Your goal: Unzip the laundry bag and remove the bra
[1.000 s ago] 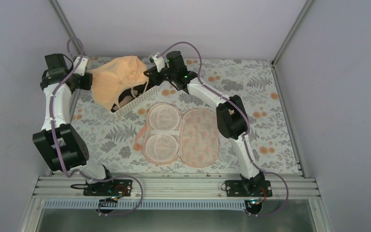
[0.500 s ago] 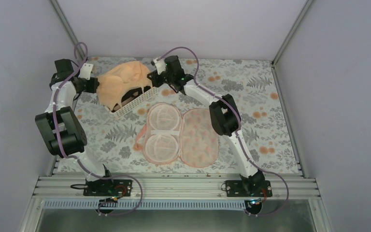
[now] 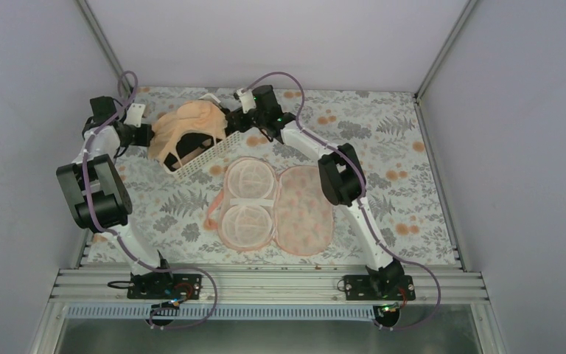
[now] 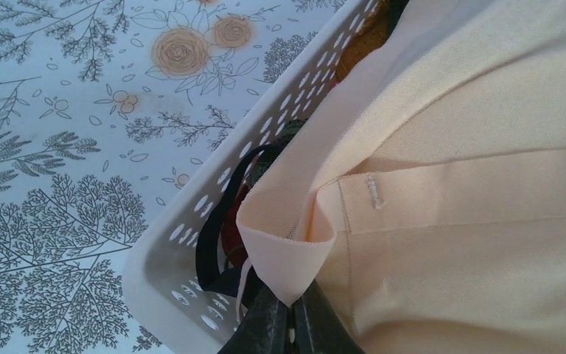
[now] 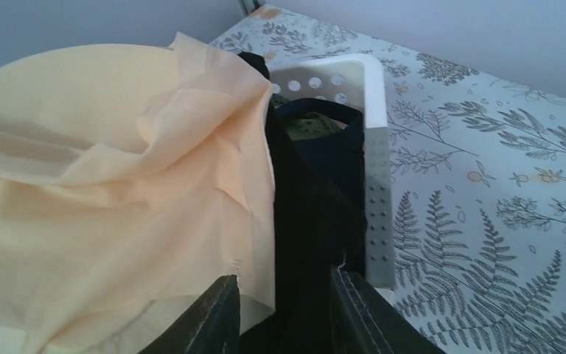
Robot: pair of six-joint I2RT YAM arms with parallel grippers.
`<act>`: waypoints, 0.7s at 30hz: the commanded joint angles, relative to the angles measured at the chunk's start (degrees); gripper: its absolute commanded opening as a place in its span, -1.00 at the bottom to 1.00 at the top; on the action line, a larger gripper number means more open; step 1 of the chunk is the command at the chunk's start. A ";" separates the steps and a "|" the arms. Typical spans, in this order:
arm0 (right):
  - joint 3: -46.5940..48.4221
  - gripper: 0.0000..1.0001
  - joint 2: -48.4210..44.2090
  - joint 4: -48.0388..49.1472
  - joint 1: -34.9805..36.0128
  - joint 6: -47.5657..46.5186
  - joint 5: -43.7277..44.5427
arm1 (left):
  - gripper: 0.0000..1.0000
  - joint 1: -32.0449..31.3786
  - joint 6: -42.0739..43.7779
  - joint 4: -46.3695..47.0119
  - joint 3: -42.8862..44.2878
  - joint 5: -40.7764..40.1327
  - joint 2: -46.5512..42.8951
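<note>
The laundry bag (image 3: pixel 306 210) lies unzipped and spread flat mid-table, its white mesh cups (image 3: pixel 249 199) facing up. The peach bra (image 3: pixel 188 127) is bunched over the white slatted basket (image 3: pixel 208 155) at the back left. My left gripper (image 3: pixel 147 135) is at the bra's left end; in its wrist view the jaws (image 4: pixel 291 299) are shut on a folded edge of the bra (image 4: pixel 472 184). My right gripper (image 3: pixel 228 122) is at the bra's right end. In the right wrist view it (image 5: pixel 284 279) is open, with the bra's edge (image 5: pixel 103 184) and black clothes (image 5: pixel 317 199) between its fingers.
The basket (image 4: pixel 184 243) holds black clothes (image 4: pixel 217 243) and something dark red and green under the bra. Its rim also shows in the right wrist view (image 5: pixel 376 169). The floral tablecloth (image 3: pixel 383 155) covers the table. Grey walls close the back and sides.
The bra has come down from a raised, spread hold and now sits bunched on the basket. The left gripper has moved down and slightly right, towards the basket. The laundry bag has not moved.
</note>
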 commanded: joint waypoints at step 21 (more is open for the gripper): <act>-11.15 -0.03 -18.65 -2.23 -0.30 -8.66 11.65 | 0.37 -2.16 -1.06 5.53 -1.76 -3.22 -15.18</act>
